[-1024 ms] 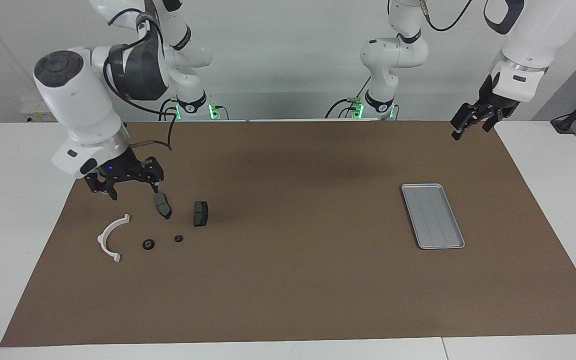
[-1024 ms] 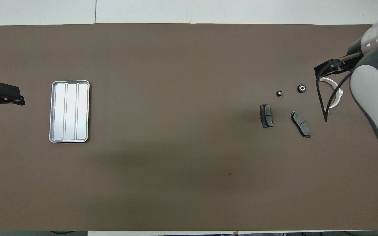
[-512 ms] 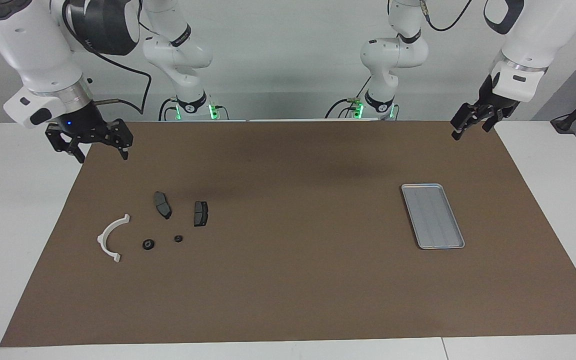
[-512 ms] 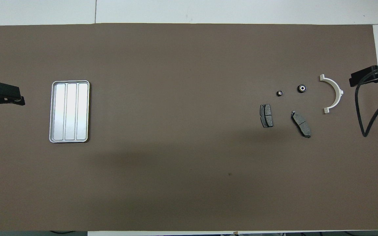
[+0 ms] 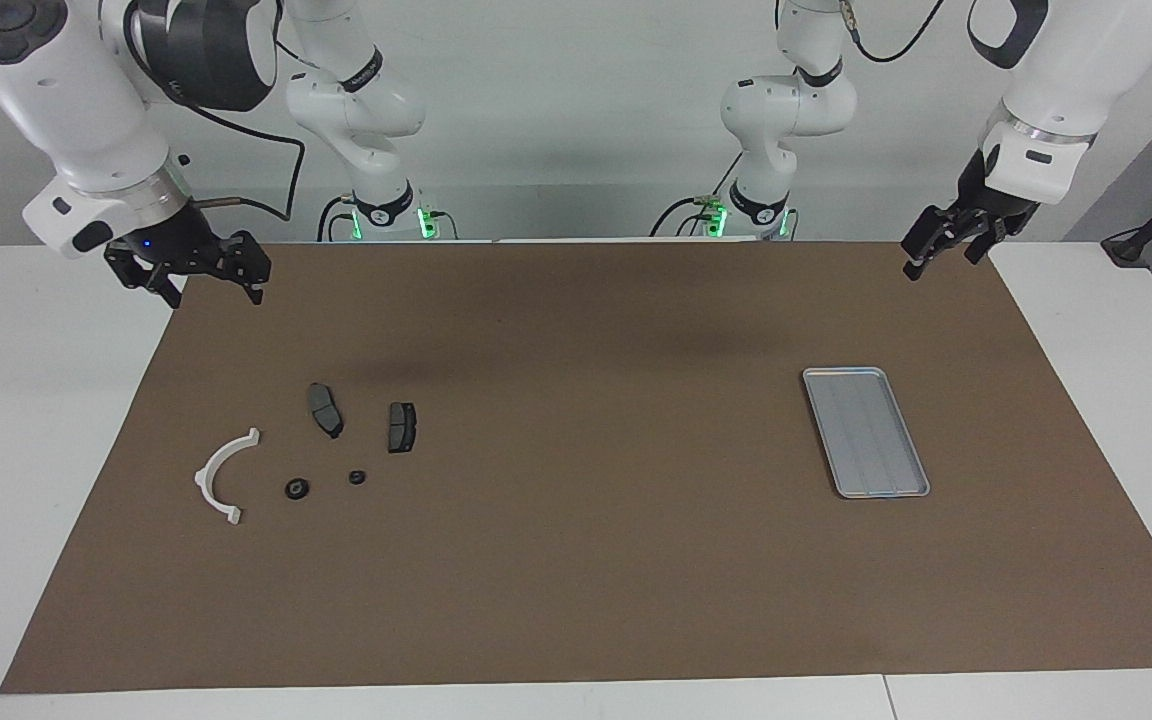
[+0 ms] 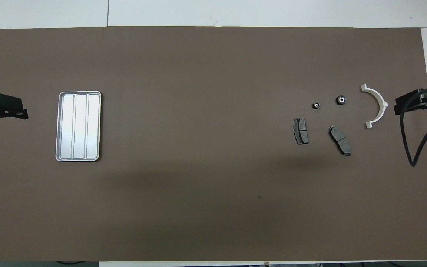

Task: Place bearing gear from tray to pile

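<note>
— What are the grippers doing?
— Right gripper point(image 5: 204, 282) hangs open over the mat's point(image 5: 576, 560) edge; left gripper point(image 5: 944, 250) waits, open too.
— The bearing gears?
— Both gears point(image 5: 297, 488) lie with the pile point(image 5: 327, 409); the tray point(image 5: 865, 431) sits well apart.

Even, bright overhead light; soft broad shadows darken the brown mat point(image 5: 576, 560), glare whitens the tray point(image 6: 79, 126); focus sharp.
</note>
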